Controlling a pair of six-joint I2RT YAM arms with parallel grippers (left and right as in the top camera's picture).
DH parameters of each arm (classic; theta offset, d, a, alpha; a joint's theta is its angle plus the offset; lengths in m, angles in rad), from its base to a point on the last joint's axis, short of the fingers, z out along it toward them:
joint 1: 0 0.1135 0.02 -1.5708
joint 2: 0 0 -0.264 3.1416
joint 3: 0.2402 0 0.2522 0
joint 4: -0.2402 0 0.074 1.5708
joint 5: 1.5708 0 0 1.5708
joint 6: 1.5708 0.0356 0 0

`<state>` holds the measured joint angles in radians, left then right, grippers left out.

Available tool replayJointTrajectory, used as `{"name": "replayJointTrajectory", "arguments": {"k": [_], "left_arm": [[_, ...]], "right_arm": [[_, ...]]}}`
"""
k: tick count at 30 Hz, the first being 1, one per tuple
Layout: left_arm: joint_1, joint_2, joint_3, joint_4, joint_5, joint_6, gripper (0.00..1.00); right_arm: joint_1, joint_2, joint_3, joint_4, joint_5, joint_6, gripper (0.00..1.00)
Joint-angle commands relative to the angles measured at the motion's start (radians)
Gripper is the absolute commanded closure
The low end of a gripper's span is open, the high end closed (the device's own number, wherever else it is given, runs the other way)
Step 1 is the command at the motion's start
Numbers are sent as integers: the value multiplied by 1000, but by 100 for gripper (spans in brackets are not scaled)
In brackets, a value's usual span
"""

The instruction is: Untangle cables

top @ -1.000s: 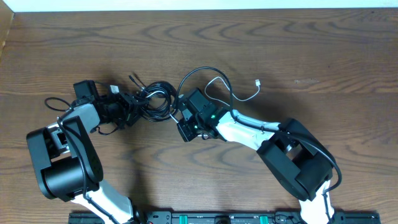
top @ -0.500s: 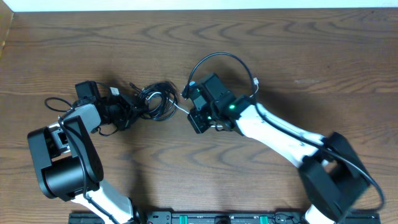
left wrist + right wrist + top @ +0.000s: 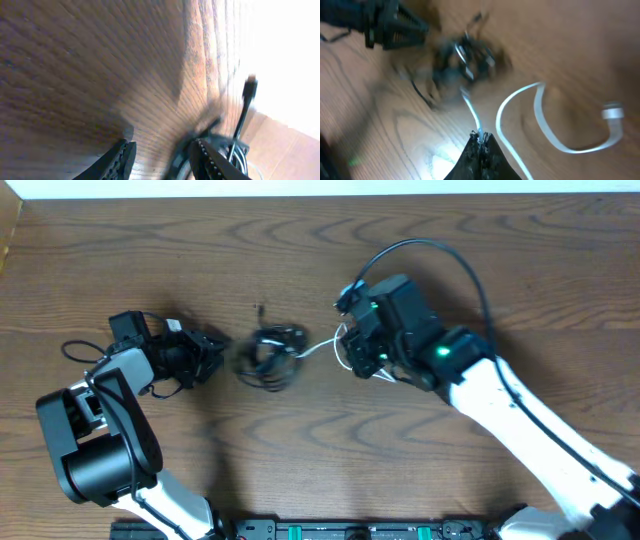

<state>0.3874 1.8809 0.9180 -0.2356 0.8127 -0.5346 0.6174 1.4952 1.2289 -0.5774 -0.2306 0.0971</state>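
Two claws are working. The right claw is pinching the thin white cable at its fingertips, apparently to draw it from the knotted bundle of black cords lying ahead. The left claw is gaping empty just beside that bundle.
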Motion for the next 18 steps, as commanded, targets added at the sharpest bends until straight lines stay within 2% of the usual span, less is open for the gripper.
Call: {"name": "replayJointTrajectory", "arguments": {"k": [1, 3, 6, 9, 11, 14, 18], "left_arm": [[13, 63, -47, -28, -227, 2, 57], [13, 63, -47, -28, -227, 2, 56], [14, 62, -47, -29, -209, 1, 45], [15, 59, -40, -33, -57, 21, 38], [14, 44, -28, -48, 69, 110, 33], [12, -11, -7, -160, 103, 189, 31], [-9, -123, -7, -367, 103, 253, 31]], "right_arm": [[-24, -91, 0, -2, 22, -17, 99], [-25, -124, 0, 3, 6, -17, 99], [-25, -156, 0, 31, -112, -42, 99], [-25, -160, 0, 47, -195, -69, 99], [-25, -159, 0, 43, -193, -69, 99], [-25, -159, 0, 53, -187, -59, 99], [-43, -159, 0, 129, -193, 50, 99]]}}
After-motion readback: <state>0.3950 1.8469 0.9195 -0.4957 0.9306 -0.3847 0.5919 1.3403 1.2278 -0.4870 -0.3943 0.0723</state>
